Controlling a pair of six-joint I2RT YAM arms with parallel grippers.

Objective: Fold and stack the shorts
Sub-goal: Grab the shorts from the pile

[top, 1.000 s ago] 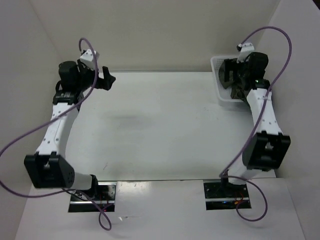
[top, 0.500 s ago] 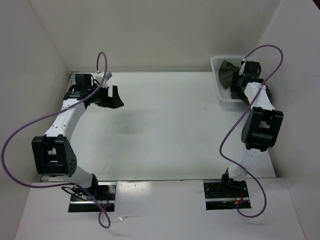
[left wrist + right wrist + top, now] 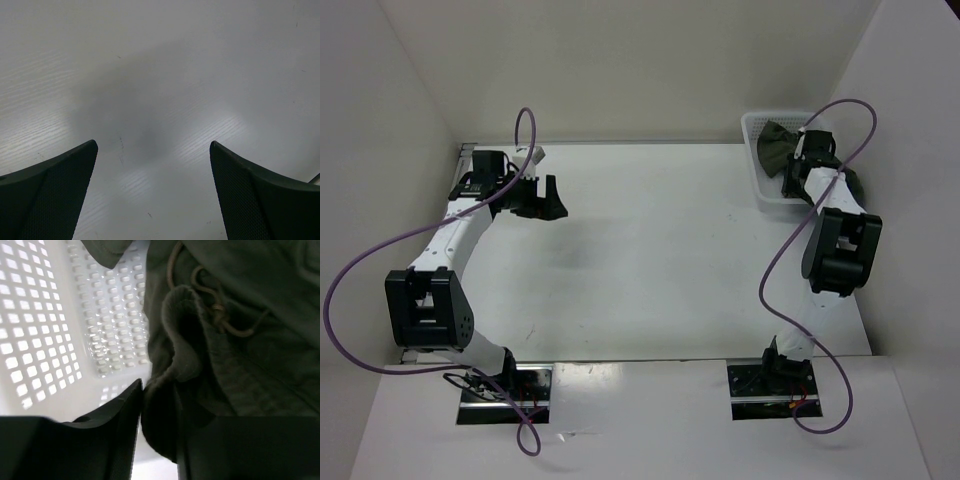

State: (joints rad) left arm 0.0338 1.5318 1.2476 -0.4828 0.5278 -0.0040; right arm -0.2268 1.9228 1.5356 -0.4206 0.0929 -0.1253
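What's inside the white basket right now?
The olive shorts, bunched up with the drawstring showing, and the right gripper pinching a fold. The fabric covers much of the basket, so anything underneath cannot be seen.

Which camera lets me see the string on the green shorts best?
The right wrist camera: it is close over the shorts in the white basket, so the knotted string shows plainly. The top camera shows the shorts only as a small dark bundle, no string. The left wrist camera shows only table.
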